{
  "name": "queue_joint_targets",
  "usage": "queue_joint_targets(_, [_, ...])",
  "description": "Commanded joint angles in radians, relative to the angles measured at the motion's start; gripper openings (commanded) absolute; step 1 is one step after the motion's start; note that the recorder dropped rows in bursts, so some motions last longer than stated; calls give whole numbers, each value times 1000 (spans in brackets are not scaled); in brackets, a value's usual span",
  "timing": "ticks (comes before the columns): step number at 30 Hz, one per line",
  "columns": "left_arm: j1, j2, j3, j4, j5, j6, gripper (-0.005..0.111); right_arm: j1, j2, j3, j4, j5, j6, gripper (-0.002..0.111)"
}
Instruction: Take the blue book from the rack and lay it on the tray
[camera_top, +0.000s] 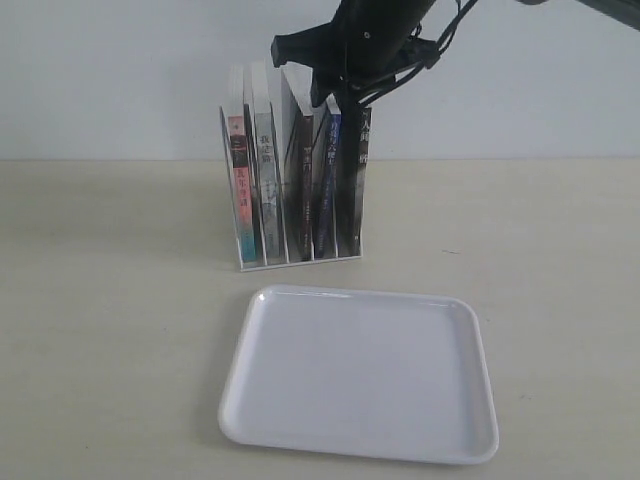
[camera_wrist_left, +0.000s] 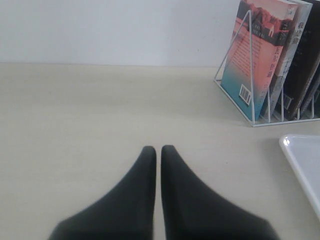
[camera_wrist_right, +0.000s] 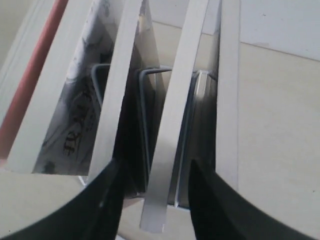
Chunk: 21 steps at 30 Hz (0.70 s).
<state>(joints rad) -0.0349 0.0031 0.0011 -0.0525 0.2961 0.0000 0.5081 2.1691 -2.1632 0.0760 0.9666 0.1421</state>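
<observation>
1. Black left gripper (camera_wrist_left: 157, 150): fingers pressed together, nothing held, over the beige tabletop (camera_wrist_left: 75, 115).
2. White wire rack (camera_top: 300, 262): the thin blue book (camera_top: 325, 190) stands upright, fourth from left.
3. Black right gripper (camera_wrist_right: 155, 167): jaws apart, straddling that book's top edge.
4. Flat white plastic tray (camera_top: 360, 380): in front of the rack.

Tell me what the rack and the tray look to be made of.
The rack looks like thin metal wire with a white coating: slim bent rods, smooth and even in colour. The tray is probably glossy white plastic: it looks like one moulded piece, with rounded corners and soft highlights along the rim.
</observation>
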Motion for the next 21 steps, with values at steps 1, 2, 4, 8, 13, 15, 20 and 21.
queue_joint_targets(1, [2, -3, -1, -4, -4, 0, 4, 0, 23, -2, -20, -15, 8, 40])
queue_joint_targets(2, [2, -3, -1, -4, -4, 0, 4, 0, 27, -2, -20, -21, 10, 40])
queue_joint_targets(4, [2, -3, -1, -4, -4, 0, 4, 0, 46, -2, -21, -32, 30, 40])
queue_joint_targets(8, [2, -3, -1, -4, -4, 0, 4, 0, 64, -2, -21, -35, 49, 38])
queue_joint_targets(13, [2, -3, -1, -4, -4, 0, 4, 0, 62, -2, -21, -35, 63, 0])
queue_joint_targets(15, [2, -3, -1, -4, -4, 0, 4, 0, 58, -2, -21, -35, 63, 0])
queue_joint_targets(20, [2, -3, -1, -4, -4, 0, 4, 0, -87, -2, -33, -31, 37, 0])
queue_joint_targets(21, [2, -3, -1, -4, -4, 0, 4, 0, -121, -2, -33, -25, 31, 0])
